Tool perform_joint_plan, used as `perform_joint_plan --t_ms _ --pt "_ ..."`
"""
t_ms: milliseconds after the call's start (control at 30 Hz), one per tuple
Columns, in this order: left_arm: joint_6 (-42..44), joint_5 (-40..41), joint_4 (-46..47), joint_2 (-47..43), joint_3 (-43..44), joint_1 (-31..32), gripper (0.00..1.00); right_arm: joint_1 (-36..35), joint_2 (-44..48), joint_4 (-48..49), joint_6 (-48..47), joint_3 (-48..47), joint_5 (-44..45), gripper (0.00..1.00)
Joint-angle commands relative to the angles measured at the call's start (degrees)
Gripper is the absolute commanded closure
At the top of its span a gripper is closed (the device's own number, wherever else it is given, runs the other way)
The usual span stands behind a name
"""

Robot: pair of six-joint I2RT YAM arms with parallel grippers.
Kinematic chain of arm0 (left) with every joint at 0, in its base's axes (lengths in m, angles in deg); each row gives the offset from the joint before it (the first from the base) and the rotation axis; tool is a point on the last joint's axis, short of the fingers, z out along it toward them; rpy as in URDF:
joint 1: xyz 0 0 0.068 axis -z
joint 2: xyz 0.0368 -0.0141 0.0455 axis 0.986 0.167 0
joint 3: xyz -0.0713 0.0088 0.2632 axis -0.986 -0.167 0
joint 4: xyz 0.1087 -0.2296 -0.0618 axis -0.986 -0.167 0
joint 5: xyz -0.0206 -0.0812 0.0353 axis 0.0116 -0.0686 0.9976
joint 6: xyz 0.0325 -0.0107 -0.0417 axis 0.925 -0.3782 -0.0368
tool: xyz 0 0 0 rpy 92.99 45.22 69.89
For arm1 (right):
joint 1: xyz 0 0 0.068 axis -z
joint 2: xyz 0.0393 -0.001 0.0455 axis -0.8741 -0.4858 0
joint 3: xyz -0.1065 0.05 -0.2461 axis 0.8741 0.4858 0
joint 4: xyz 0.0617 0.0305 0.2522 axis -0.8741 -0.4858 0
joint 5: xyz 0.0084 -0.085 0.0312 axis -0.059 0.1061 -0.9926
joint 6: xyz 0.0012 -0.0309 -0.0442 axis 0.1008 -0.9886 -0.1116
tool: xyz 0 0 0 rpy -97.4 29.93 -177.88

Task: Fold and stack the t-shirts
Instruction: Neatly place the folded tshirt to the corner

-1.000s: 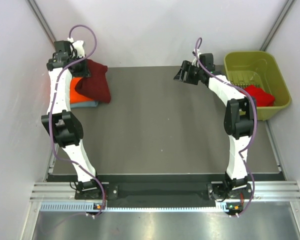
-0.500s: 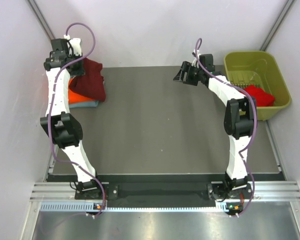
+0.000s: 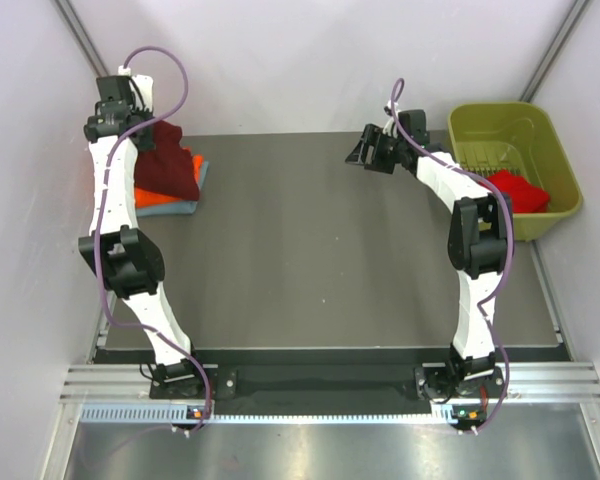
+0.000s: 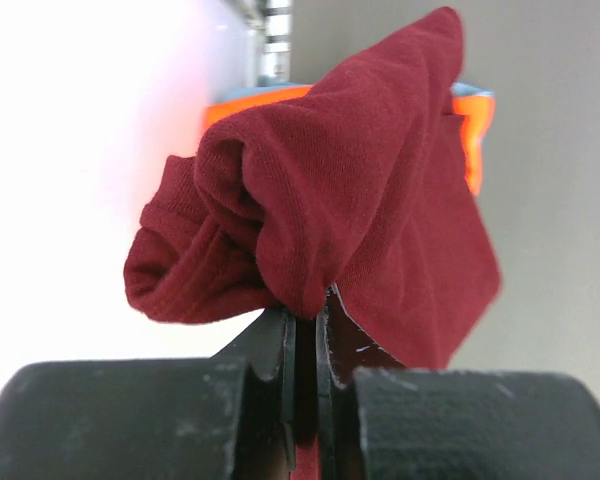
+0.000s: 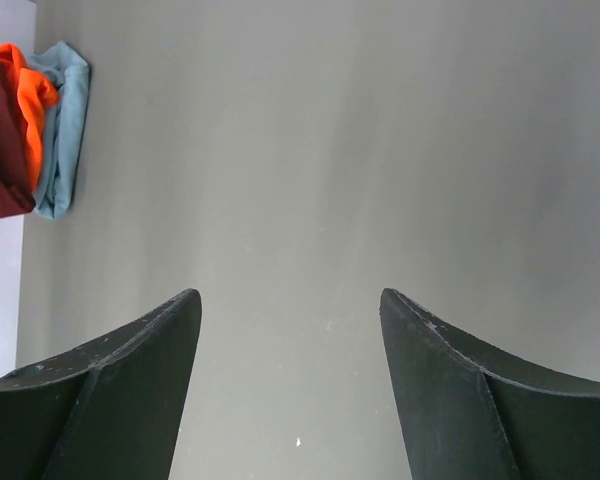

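Note:
My left gripper (image 3: 140,135) is shut on the folded dark maroon t-shirt (image 3: 168,168) and holds it over the stack at the far left of the table. In the left wrist view the maroon shirt (image 4: 360,200) bunches at the closed fingertips (image 4: 305,315). Under it lie the bright orange t-shirt (image 3: 150,194) and the grey-blue t-shirt (image 3: 178,208). My right gripper (image 3: 361,152) is open and empty above the table's far middle. The right wrist view shows the stack's edges, orange (image 5: 32,100) and grey-blue (image 5: 65,120). The bright red t-shirt (image 3: 520,190) lies in the bin.
The olive-green plastic bin (image 3: 510,120) stands at the far right, beside the dark grey mat (image 3: 320,250). White walls close in on the left and behind. The arm bases sit on the metal rail at the near edge.
My left gripper has pulled the maroon t-shirt left and back towards the far left corner, so more of the orange and grey-blue shirts shows. The right arm has not moved.

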Motion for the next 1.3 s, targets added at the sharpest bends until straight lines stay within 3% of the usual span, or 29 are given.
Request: perform_joint_plan --t_ms 0,900,1267 --pt "2.9 6.68 6.84 -0.47 0.67 -0.16 1.0 0.54 1.43 2.98 1.09 0.94 -1.44 0.28" --pt "6.42 32.43 21.87 14.2 2.52 3.71 1.0 1.42 2.92 3.69 0.66 3.49 -1.27 0.28" --pt "9.41 36.04 27.06 20.0 4.28 3.71 0.97 1.51 3.8 3.42 -0.05 4.63 -0.83 0.28"
